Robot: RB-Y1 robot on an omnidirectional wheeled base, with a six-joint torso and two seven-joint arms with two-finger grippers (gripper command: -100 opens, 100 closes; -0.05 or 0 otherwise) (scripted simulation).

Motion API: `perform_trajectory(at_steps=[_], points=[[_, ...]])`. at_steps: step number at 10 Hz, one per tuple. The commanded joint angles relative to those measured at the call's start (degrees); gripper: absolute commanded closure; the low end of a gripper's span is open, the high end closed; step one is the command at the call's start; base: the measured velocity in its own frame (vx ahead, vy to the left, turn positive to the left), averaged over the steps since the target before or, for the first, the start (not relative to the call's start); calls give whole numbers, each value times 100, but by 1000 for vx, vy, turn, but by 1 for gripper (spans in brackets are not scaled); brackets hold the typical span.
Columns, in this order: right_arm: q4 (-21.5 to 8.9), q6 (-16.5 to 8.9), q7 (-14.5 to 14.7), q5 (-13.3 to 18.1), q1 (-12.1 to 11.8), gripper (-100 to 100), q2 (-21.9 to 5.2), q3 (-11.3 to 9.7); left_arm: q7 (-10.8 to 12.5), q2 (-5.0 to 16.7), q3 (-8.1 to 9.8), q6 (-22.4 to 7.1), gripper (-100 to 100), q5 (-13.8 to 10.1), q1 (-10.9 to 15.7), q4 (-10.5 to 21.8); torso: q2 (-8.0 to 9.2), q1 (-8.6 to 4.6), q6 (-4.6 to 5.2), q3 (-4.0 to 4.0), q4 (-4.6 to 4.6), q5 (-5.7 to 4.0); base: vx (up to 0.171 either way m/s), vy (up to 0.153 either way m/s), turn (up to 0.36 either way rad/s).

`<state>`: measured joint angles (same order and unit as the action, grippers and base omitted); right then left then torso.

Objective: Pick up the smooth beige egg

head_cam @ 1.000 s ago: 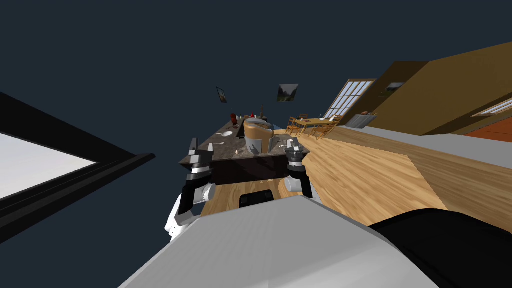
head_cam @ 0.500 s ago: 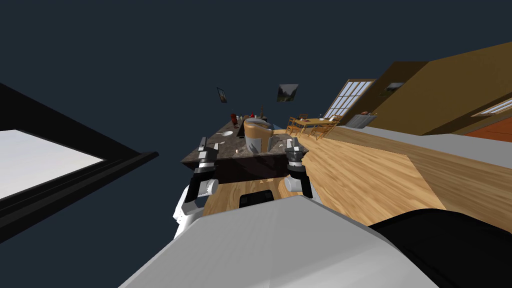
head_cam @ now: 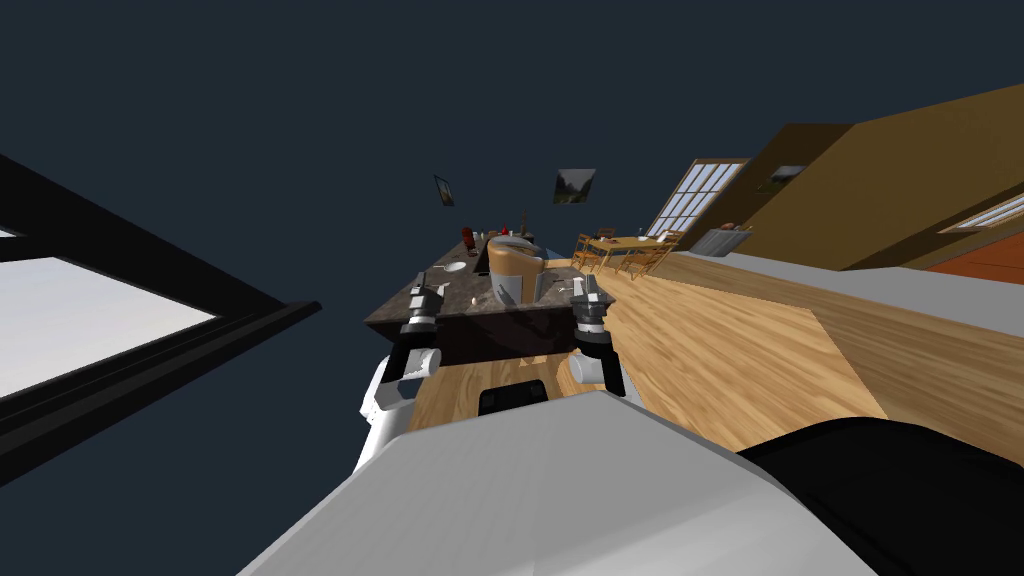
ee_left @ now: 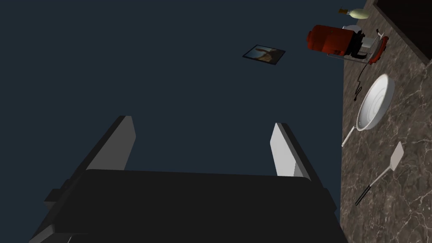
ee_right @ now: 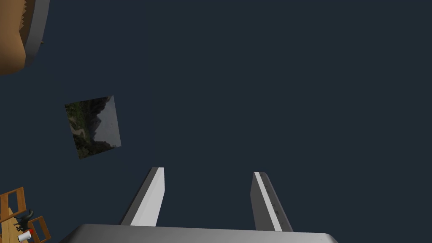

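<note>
A dark marbled counter [head_cam: 462, 296] stands just ahead of me, and its top also appears in the left wrist view [ee_left: 407, 139]. My left gripper [head_cam: 427, 291] hangs open at the counter's near left corner, its fingers [ee_left: 283, 149] pointing past the counter's edge at a dark blue wall, with nothing between them [ee_left: 202, 122]. A small pale speck [head_cam: 474, 301] lies on the counter right of that gripper; it is too small to tell what it is. My right gripper [head_cam: 588, 288] is open at the counter's near right corner, empty [ee_right: 208, 171].
On the counter lie a white pan [ee_left: 373, 105], a pale spatula [ee_left: 382, 173], a red appliance [ee_left: 333, 40] and a pale bottle [ee_left: 358, 13]. A big orange-brown and grey vessel [head_cam: 517, 268] stands mid-counter. Wooden table and chairs [head_cam: 625, 250] stand far right.
My left arm has swung inward to the right, bringing its gripper from beside the counter's left edge to over its near left corner. The right arm has stayed put.
</note>
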<state>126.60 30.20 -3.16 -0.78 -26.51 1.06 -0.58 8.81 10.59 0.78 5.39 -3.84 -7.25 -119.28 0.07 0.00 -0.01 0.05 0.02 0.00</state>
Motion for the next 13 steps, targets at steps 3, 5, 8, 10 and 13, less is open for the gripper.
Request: perform_trajectory(at_steps=[3,5,8,10,13], points=[[0,0,0,0,0,0,0,0,90,16,-18,-573,-100,-15,456,370,-1,1,0,-1,0,0,-21,4,-4],[0,0,0,0,0,0,0,0,112,10,-24,-930,-100,-24,678,549,-5,1,0,-3,-1,1,-13,7,-8],[0,0,0,0,0,0,0,0,124,0,-28,-1331,-100,-36,899,735,-6,1,-1,-3,-1,0,-6,5,-5],[0,0,0,0,0,0,0,0,126,-13,-28,-1632,-100,-51,1121,927,-7,2,-1,-4,-2,1,-5,12,-12],[0,0,0,0,0,0,0,0,118,-31,-25,-2046,-100,-69,1341,1125,-9,2,-1,-5,-2,1,-1,8,-9]])
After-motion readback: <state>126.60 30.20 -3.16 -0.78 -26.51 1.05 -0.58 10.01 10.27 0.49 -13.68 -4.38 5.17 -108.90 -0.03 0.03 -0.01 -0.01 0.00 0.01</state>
